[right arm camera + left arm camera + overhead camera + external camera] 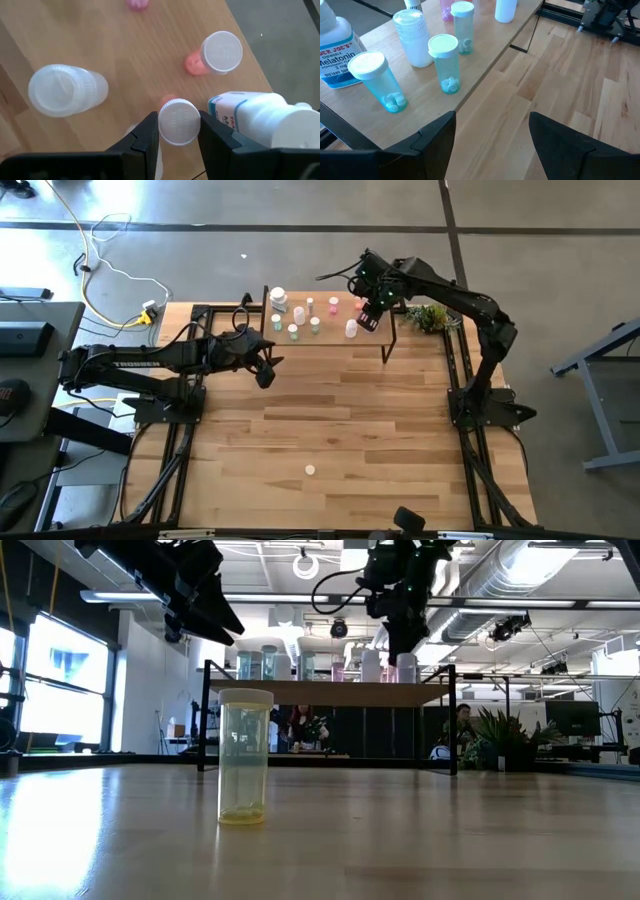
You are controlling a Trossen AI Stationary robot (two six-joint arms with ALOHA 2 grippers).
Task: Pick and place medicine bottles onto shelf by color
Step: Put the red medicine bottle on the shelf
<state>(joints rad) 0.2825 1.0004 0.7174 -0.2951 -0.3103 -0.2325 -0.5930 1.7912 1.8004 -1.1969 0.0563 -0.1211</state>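
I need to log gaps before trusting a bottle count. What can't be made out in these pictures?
- Shelf bottles, high view: too small to count; the right gripper covers some.
- Pink bottle in the right gripper, right wrist view: body hidden under its white cap.
- Label on the big white bottle, left wrist view: cut off by the edge.
- Low view: the yellow bottle's contents are unclear.

Two dark, jointed robot arms with black cables. The left arm (140,363) carries white lettering along its side. Green lights glow near the right arm's (455,300) wrist.

A white-capped pink bottle (179,121) stands upright between the right jaws on the shelf (125,60); other bottles stand beside them.
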